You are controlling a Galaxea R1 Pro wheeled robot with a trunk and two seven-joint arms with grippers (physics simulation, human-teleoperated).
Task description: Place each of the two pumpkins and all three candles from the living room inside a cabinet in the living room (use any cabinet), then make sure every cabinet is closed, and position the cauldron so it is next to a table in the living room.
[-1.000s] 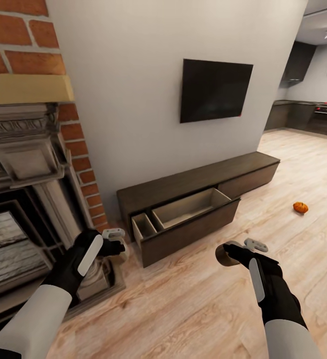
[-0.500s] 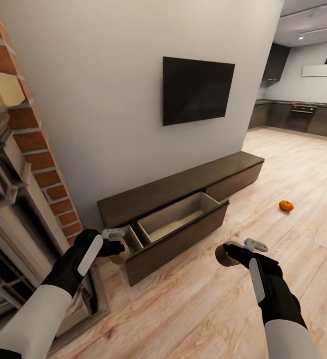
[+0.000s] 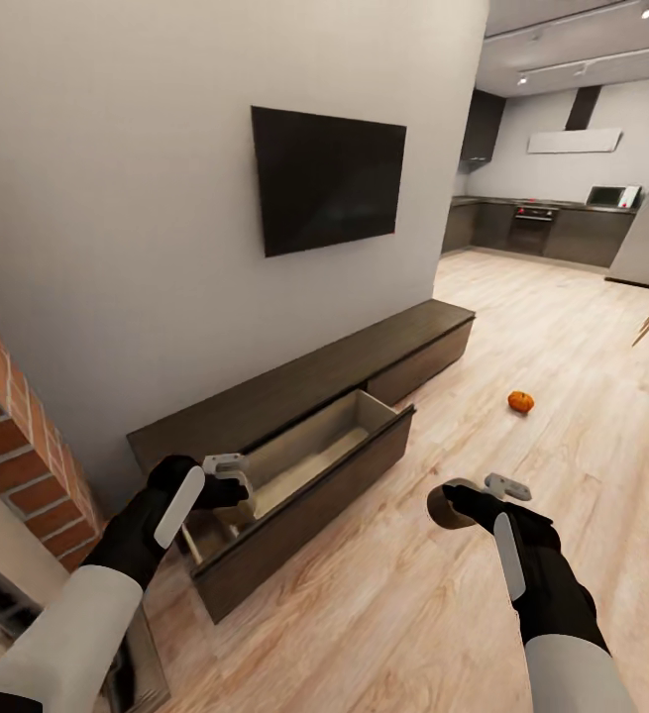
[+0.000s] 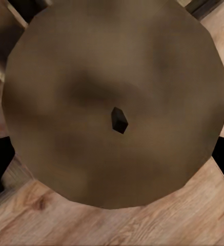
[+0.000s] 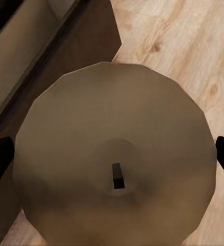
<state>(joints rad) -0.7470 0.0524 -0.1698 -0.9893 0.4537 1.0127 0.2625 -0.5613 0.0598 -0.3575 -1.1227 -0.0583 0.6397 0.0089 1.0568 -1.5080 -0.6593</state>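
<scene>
Stubby grey-brown candle clamped in left gripper, second grey-brown candle clamped in right gripper, both near the long dark-brown cabinet's open beige-lined drawer, neither inside yet. Small orange ribbed pumpkin on the floor, far right, not yet collected. Judged early: nothing visibly stowed, drawer to close.

A black television is mounted on the grey wall. Red brick fireplace masonry adjoins the wall's near end. Light wood-plank floor extends to a kitchen with dark cabinets, an oven and a microwave.
</scene>
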